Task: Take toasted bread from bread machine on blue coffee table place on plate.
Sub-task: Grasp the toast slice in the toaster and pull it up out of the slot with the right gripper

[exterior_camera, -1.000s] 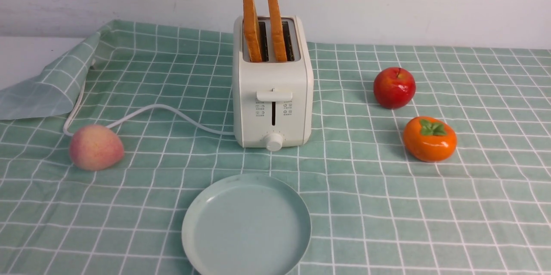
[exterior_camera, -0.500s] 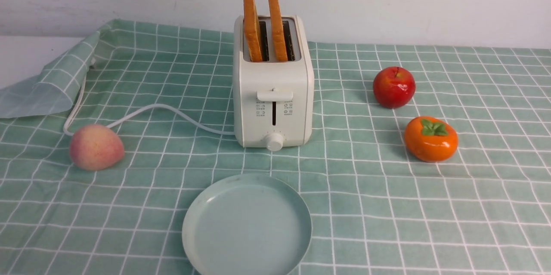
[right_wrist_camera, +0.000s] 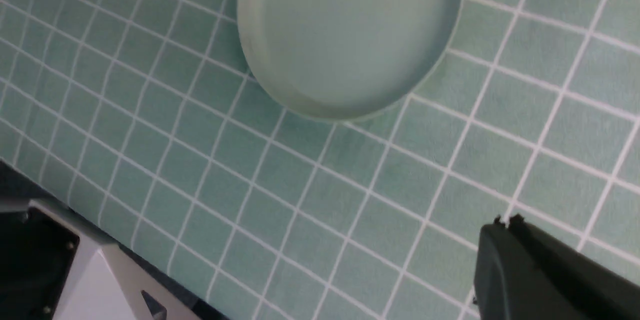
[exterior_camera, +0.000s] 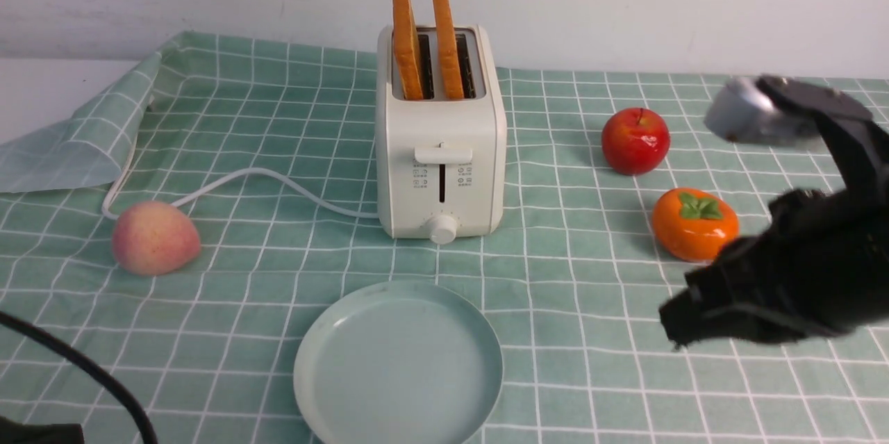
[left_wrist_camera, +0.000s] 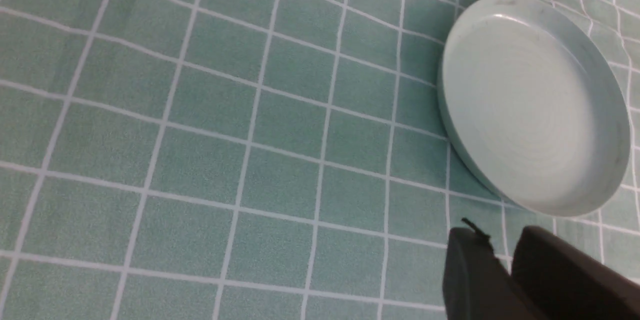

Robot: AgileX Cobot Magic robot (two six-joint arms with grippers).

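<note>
Front view: A cream toaster (exterior_camera: pixel 441 166) stands upright on a desk (exterior_camera: pixel 590 367) covered in green checked cloth. Two slices of toast, a left one (exterior_camera: pixel 407 48) and a right one (exterior_camera: pixel 448 48), stick up from its slots, leaning slightly. Nearer the camera is a pale round plate (exterior_camera: pixel 399 367), with no toast on it. A peach (exterior_camera: pixel 155 238) sits to the left, by the white cord (exterior_camera: pixel 278 176); a red apple (exterior_camera: pixel 635 141) and a persimmon (exterior_camera: pixel 694 224) are to the right. The dark right arm (exterior_camera: pixel 799 249) partly covers the persimmon and could knock it if it swings low. The slices stand close together, so a badly lined-up reach could bump the neighbouring one. Pulling at a slant might jam the bread or drag the toaster; squeezing hard might crush it.

Left wrist view: The left tool (left_wrist_camera: pixel 500 242) has its tips slightly parted, with nothing between them. The plate lies near; a low pass could catch its rim.

Right wrist view: The right tool (right_wrist_camera: pixel 509 222) is clenched on nothing. Reaching the toast without spreading first would likely push a slice over.
</note>
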